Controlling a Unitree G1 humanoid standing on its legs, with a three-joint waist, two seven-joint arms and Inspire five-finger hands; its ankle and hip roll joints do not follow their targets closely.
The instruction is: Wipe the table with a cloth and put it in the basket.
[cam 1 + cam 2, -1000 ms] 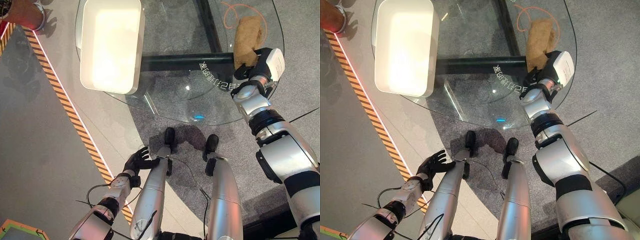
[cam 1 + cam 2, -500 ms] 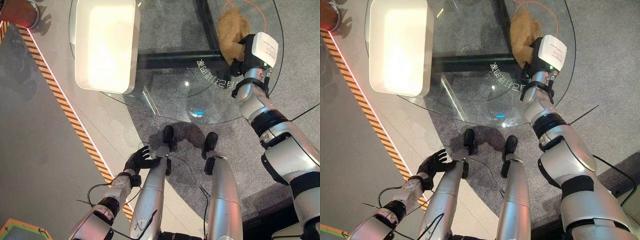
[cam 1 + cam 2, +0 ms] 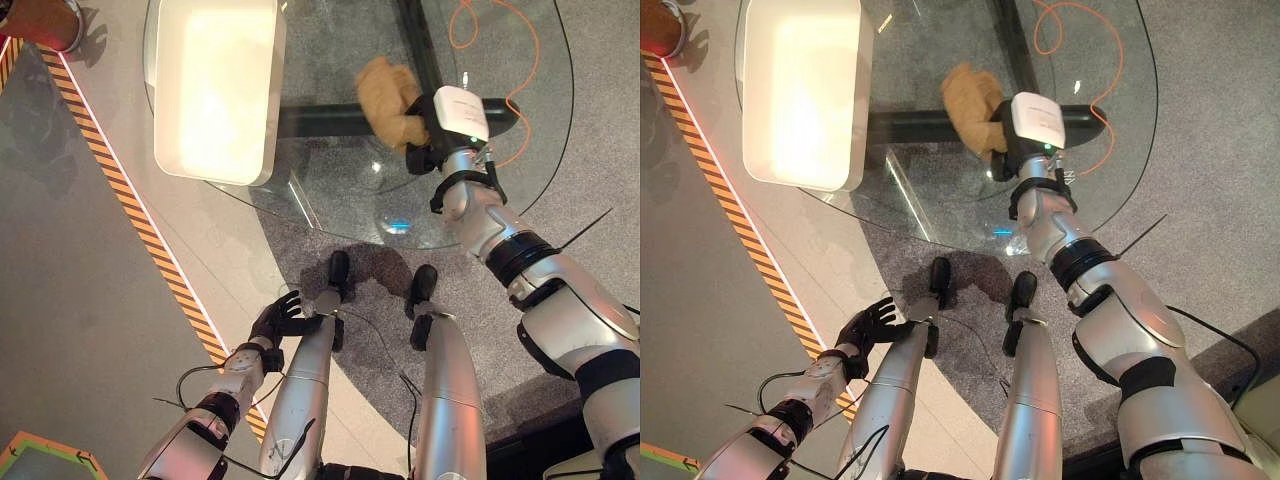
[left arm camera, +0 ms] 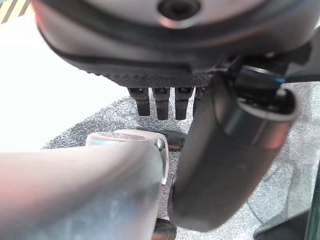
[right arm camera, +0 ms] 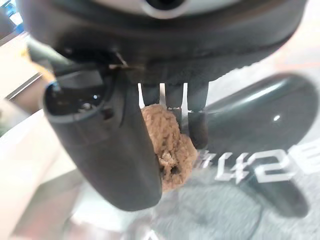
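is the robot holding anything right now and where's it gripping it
Yes. The right hand grips the brown cloth at its near end, thumb and fingers around it, on the glass table. The left hand holds nothing.

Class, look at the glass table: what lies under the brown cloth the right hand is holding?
Under the cloth is the glass table; through it show a dark crossbar and grey carpet. The right hand holds the cloth.

One cloth (tan), one basket, one table
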